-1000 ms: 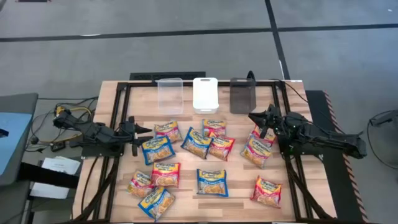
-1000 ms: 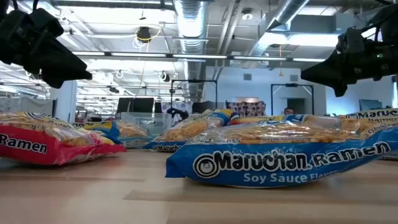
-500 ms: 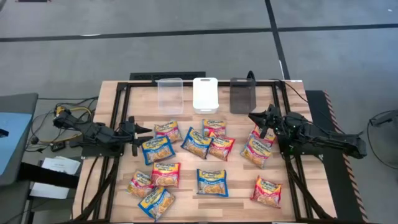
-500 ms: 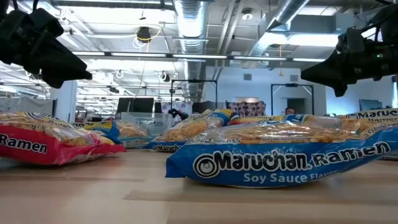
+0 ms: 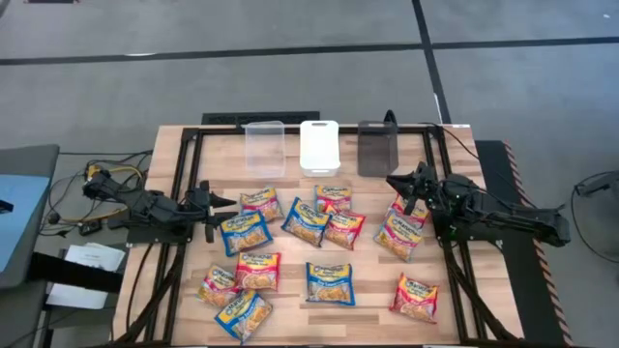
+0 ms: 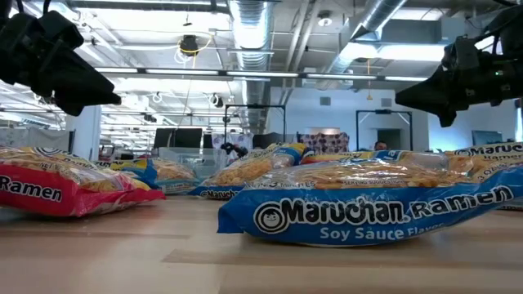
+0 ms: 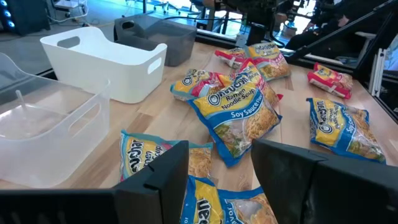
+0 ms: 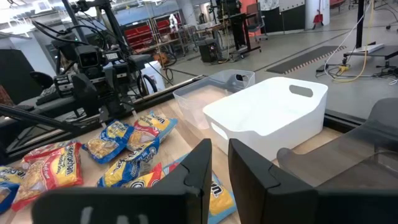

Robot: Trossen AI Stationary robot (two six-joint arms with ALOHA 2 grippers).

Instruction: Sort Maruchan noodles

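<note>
Several Maruchan noodle packets lie flat on the wooden table, among them a blue one [image 5: 330,283] near the front, a red one [image 5: 257,269] and a blue one [image 7: 239,115] mid-table. Some overlap at their edges. My left gripper [image 5: 218,201] hovers at the table's left side, open, its fingers [image 7: 168,171] above the packets with nothing between them. My right gripper [image 5: 395,181] hovers at the right side near a packet [image 5: 399,235]; a narrow gap shows between its fingers [image 8: 202,165] and it holds nothing. In the low view both grippers [image 6: 106,96] [image 6: 404,96] hang clear of the table.
Three bins stand in a row at the table's far edge: clear [image 5: 264,148], white [image 5: 319,145], dark [image 5: 378,148]. A black frame [image 5: 184,155] borders the table. Bare wood [image 5: 368,309] shows at the front between packets.
</note>
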